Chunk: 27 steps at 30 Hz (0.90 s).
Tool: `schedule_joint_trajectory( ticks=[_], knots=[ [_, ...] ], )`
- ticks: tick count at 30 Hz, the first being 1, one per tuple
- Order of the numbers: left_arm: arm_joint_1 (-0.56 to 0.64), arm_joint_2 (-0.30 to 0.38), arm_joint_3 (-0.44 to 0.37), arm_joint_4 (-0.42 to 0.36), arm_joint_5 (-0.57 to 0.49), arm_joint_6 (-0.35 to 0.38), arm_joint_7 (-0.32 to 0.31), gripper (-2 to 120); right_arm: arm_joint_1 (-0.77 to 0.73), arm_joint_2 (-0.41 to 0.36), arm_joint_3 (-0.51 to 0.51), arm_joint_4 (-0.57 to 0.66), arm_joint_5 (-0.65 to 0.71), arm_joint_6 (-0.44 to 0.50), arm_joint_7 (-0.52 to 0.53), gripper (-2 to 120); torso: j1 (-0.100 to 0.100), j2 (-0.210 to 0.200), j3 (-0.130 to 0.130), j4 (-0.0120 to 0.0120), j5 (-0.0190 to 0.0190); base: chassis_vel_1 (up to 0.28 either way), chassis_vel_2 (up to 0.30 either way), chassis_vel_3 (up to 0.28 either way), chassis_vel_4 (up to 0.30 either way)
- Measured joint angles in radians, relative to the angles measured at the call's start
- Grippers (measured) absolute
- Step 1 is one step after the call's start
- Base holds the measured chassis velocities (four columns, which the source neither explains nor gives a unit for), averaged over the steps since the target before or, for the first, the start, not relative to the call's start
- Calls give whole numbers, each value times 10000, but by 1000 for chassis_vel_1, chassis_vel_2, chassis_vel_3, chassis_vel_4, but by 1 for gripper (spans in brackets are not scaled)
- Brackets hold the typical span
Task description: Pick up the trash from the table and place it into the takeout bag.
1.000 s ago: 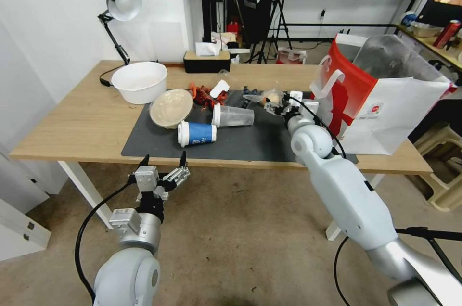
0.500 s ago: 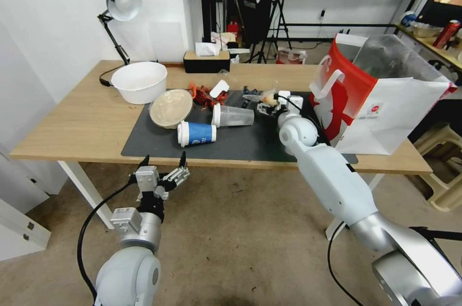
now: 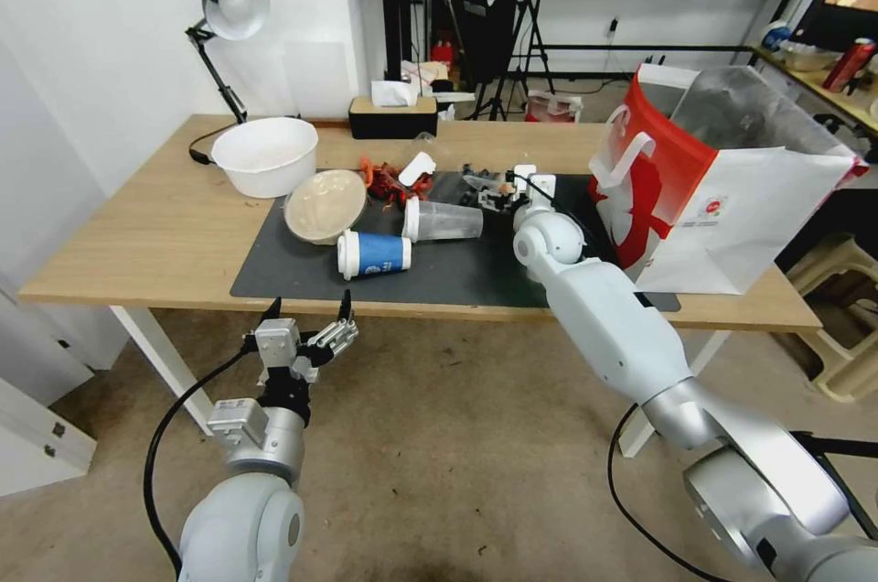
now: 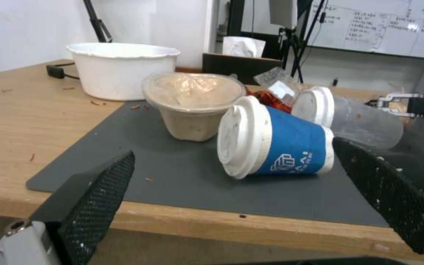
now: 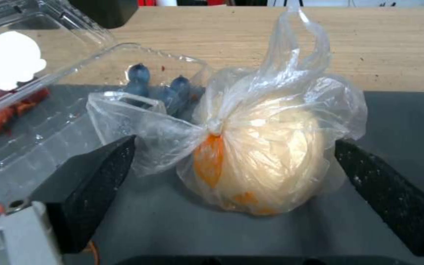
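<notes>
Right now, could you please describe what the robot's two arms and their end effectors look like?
Both arms are glossy white shells with silver-grey joint housings and rounded elbows. A black cable loops along the outside of each arm. The left end effector has a silver metal block body and two black fingers with a cross-hatched, net-like pad texture. The right end effector has white housings behind it and similar dark, rough-surfaced fingers.
</notes>
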Motion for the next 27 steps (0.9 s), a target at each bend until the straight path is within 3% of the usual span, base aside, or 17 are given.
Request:
schedule_joint_trajectory(
  ticks=[4,7,10,13,19,21,27],
  knots=[
    [4,-2,3,-2,6,-15,-1,100,48,26,22,-104,-11,29,-3,91,0,0,0,0,0,0,0,0,0],
    [12,-3,6,0,19,-58,-3,100,79,32,59,-196,-24,58,-13,80,-1,0,0,0,-1,0,0,0,0],
    [15,-5,24,32,50,-92,-5,100,114,70,130,-387,-82,125,-51,61,0,0,0,0,0,0,0,0,0],
    [12,-5,28,44,56,-94,-4,100,115,93,163,-441,-106,138,-61,57,-1,0,0,1,-1,0,0,0,0],
    [3,-5,32,93,67,-122,-5,100,116,134,234,-602,-169,151,-85,34,-2,0,0,1,-1,0,0,0,0],
    [-4,-4,38,134,70,-153,-5,100,113,142,244,-634,-180,154,-88,22,-2,0,-1,1,-1,0,0,0,0],
    [-7,-3,44,173,81,-198,-6,100,96,127,247,-639,-186,179,-94,7,-2,0,-1,1,0,0,0,0,0]
  ],
)
